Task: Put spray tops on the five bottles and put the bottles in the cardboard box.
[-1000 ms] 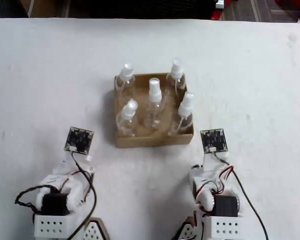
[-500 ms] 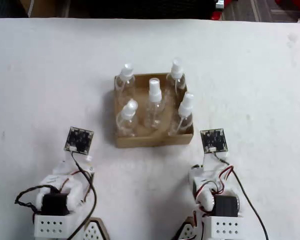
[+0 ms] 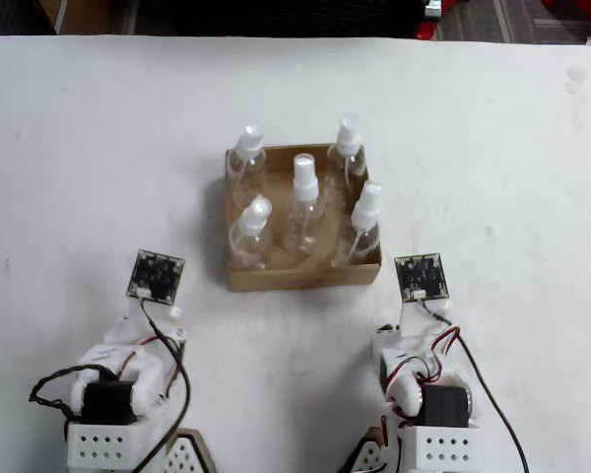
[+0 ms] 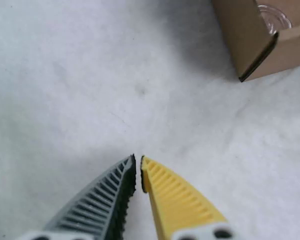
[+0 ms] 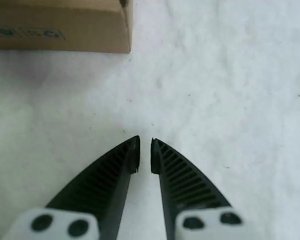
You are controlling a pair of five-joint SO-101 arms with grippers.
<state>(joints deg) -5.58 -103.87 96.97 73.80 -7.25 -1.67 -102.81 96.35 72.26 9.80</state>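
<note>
Five clear plastic bottles [image 3: 304, 212] with white spray tops [image 3: 304, 169] stand upright in the shallow brown cardboard box [image 3: 300, 274] at the middle of the white tabletop [image 3: 98, 118], one central and four in the box's corners. They look light, thin-walled and slippery, so the neck just under the spray head seems the safest hold. Near the tabletop's near edge, the left gripper [image 4: 138, 165] is closed on nothing. The right gripper [image 5: 145, 150] is all but closed and also empty. The task looks complete.
</note>
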